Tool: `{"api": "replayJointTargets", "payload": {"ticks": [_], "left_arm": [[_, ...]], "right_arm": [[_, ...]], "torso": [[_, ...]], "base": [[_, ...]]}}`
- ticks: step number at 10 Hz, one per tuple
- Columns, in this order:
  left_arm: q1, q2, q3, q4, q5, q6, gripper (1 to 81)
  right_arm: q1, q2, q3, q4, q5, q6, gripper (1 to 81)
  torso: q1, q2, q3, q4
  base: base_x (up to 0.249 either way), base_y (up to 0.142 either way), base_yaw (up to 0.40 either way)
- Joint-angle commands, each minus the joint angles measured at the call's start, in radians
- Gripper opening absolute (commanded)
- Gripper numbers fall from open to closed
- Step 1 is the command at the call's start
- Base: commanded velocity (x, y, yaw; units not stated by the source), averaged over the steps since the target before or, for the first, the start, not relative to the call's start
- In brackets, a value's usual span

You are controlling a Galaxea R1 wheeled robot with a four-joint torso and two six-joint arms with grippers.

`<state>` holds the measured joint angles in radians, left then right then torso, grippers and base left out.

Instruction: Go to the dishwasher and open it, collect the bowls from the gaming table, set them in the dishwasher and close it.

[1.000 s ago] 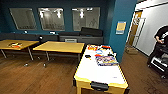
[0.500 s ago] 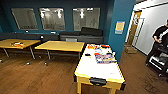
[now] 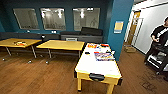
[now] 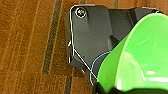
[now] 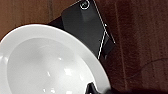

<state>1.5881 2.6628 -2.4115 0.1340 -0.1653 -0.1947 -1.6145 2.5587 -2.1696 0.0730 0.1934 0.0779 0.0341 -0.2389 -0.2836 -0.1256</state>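
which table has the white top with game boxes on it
The gaming table, nearest on the right, has board game boxes at its far end. The other two tables are yellow-topped.

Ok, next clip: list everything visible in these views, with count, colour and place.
gaming table: one, white top, yellow legs, centre-right of the room
board game boxes: several, colourful, on its far half
yellow-topped tables: two, along the far wall
windows: three, in the teal wall
person: one, dark top, far right
green bowl: one, lime green, in the left wrist view above wooden floor
white bowl: one, in the right wrist view
dark plate: robot's own part
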Motion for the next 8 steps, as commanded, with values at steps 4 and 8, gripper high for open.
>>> {"api": "replayJointTargets", "payload": {"ticks": [4,8], "left_arm": [[-0.029,-0.024,-0.003,0.013,0.046,0.004,1.0],[-0.027,-0.021,-0.003,0.013,0.046,0.004,1.0]], "right_arm": [[0.030,-0.026,-0.005,-0.019,-0.048,-0.003,1.0],[0.031,-0.022,-0.007,-0.021,-0.049,-0.004,1.0]], "torso": [[-0.003,-0.001,0.001,0.000],[-0.002,-0.001,0.001,0.000]], "base": [[-0.048,0.000,0.000],[0.000,0.000,0.000]]}}
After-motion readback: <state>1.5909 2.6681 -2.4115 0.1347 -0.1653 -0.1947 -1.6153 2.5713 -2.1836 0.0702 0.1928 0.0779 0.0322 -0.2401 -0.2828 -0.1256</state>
